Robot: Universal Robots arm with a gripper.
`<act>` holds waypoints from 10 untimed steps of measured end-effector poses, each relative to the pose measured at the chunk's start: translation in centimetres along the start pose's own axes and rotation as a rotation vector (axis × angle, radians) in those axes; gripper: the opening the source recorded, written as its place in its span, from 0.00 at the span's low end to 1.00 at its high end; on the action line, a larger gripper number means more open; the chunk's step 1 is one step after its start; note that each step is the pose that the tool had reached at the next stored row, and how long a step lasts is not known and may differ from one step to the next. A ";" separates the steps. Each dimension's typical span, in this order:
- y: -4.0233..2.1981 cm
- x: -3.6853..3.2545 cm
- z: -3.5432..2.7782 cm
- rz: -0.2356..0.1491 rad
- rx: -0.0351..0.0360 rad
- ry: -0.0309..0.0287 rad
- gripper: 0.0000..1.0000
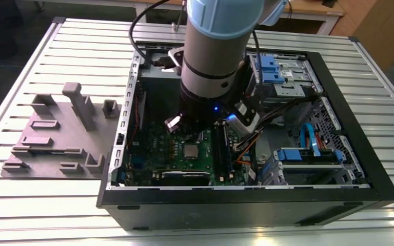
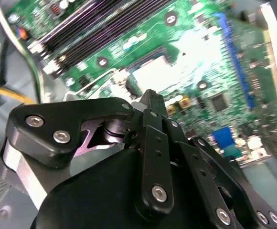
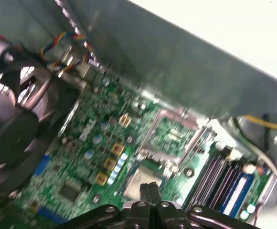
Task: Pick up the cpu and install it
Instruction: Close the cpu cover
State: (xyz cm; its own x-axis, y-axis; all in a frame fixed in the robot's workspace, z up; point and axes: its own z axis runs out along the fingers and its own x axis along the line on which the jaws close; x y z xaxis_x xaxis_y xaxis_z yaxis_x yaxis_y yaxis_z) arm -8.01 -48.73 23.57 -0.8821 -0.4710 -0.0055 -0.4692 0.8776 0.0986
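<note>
**CPU: flat on the motherboard, straight beneath my tool**

Item: cpu [image 1: 191, 150], square, so no long axis governs the approach. It lies flat in its socket on the green motherboard [image 1: 149, 154], inside the open computer case [image 1: 252, 205].

My tool [image 3: 149, 187]: fingers [image 3: 144, 193] pressed together, pinching nothing. The tips are directly over the chip; I cannot tell whether they touch it.

Adjacent: the hinged socket frame [image 3: 174, 131] stands open just beside the chip. The memory slots [image 3: 219, 174] are near, and the fan [image 3: 14, 129] is well apart.

Obstructions, in my judgement: nothing lies between tips and chip.

Slatted metal table [image 1: 33, 205] (pale, ribbed), wooden furniture [image 1: 378, 31] behind, dark floor [image 1: 5, 56] alongside.
</note>
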 end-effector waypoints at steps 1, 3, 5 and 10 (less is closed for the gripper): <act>0.00 0.00 0.01 -0.004 -0.0138 -0.0071 0.11; 0.00 0.00 0.06 -0.011 -0.0170 -0.0081 0.11; 0.00 0.00 0.06 -0.011 -0.0170 -0.0079 0.11; -0.15 -0.41 0.14 -0.011 -0.0170 -0.0080 0.11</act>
State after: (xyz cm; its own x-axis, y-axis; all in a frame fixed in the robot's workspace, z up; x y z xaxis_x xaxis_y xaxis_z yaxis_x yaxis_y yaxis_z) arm -7.58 -48.65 23.42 -0.8770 -0.4802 -0.0147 -0.4786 0.8704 0.1154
